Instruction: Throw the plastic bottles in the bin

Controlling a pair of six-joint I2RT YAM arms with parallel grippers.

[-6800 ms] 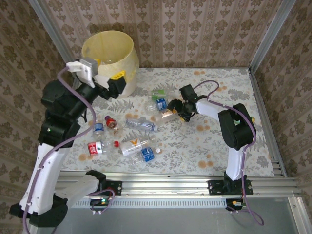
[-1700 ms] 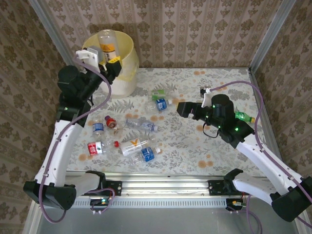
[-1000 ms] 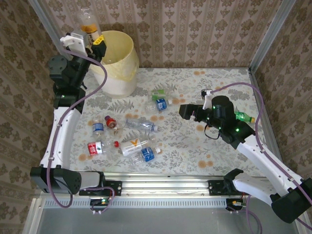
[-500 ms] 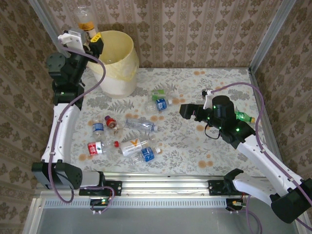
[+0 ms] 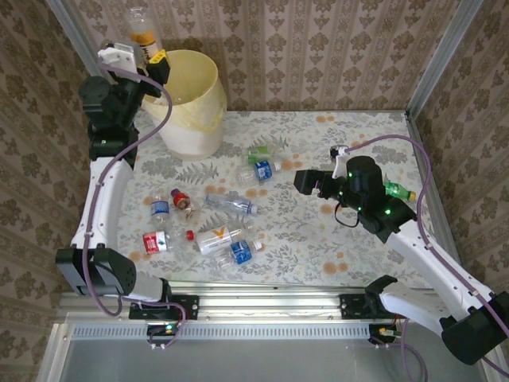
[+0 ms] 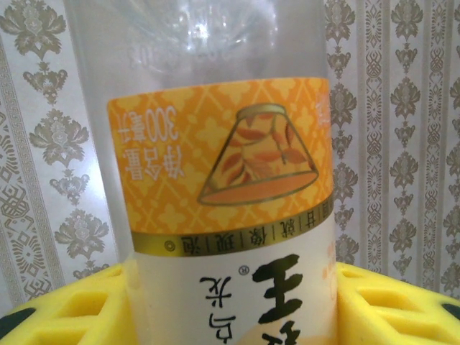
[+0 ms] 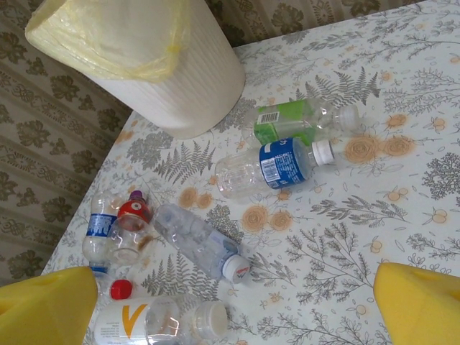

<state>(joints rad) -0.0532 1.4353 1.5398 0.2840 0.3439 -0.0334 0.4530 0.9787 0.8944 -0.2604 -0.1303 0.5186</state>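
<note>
Nearest the bases, well off to the left of the right gripper (image 5: 304, 181), lie a V-labelled bottle (image 5: 216, 237), a near blue-labelled bottle (image 5: 243, 251) just beside it, and a red-labelled bottle (image 5: 156, 241) further left, with a red cap (image 5: 191, 234) on its neck. The right gripper hangs above the table (image 5: 318, 239), its yellow fingers (image 7: 420, 305) spread wide with nothing between them. A green bottle (image 5: 398, 191) lies behind it, on the arm's right side.

Just ahead of this gripper in the wrist view is a clear bottle (image 7: 198, 241). To the left of that, a red-capped bottle (image 7: 129, 228) and a small blue-labelled bottle (image 7: 97, 233) lie side by side. Further ahead lie a white-capped blue-labelled bottle (image 7: 273, 164) and a green-labelled bottle (image 7: 287, 122), close together.

Beyond them stands the bin (image 7: 194, 79), its bag (image 7: 108, 36) folded over the rim. At the bin's far left rim, the left gripper (image 5: 148, 56) is raised and clenched on an orange-labelled bottle (image 6: 223, 180). The bottle sits between the yellow pads (image 6: 72, 309) and rises above them against the wallpaper (image 6: 402, 144). Whether it hangs over the bin's mouth or just outside the rim cannot be told.
</note>
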